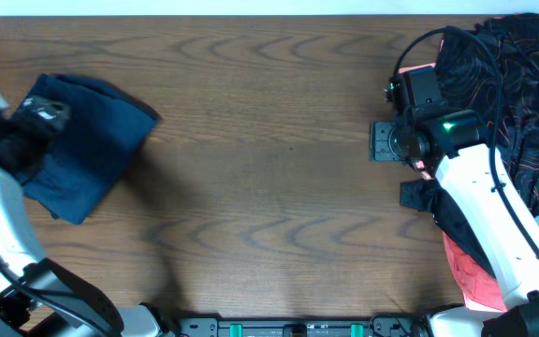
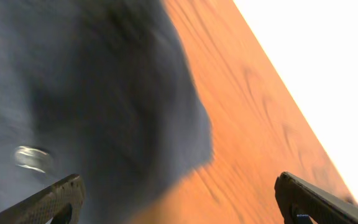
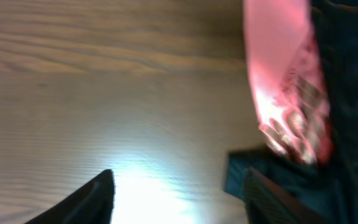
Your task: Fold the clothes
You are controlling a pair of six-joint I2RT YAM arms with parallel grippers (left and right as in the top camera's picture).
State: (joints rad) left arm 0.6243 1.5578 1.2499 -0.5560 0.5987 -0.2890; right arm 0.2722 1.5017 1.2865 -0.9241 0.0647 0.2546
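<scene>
Dark fingertips [image 2: 55, 200] of the left gripper [image 2: 185, 202] are standing wide apart at the bottom of the left wrist view, clamping nothing. Blurred navy-blue garment [image 2: 92, 93] is filling the left side of that view beneath them. A small shiny button [image 2: 33, 157] is showing on the cloth near the left-hand fingertip.

From overhead, the navy-blue garment [image 1: 92, 154] is lying as a compact, roughly rectangular bundle at the far left of the table [image 1: 269, 168]. The left gripper [image 1: 40, 112] is hovering over its upper left corner. Whether it is touching the cloth cannot be told.

The remaining clothes are lying in a loose pile at the far right edge. A black orange-swirl-patterned piece [image 1: 513, 84] is occupying the upper right corner, and a salmon-pink piece [image 1: 466, 271] is showing lower down, partly hidden by the right arm.

The right gripper [image 1: 384, 142] is hanging just beside the left margin of this pile. In the right wrist view, the right gripper [image 3: 179, 199] is holding its fingers apart over bare wood. The salmon-pink piece [image 3: 278, 81] and dark cloth [image 3: 347, 93] are lying to the right of them.
</scene>
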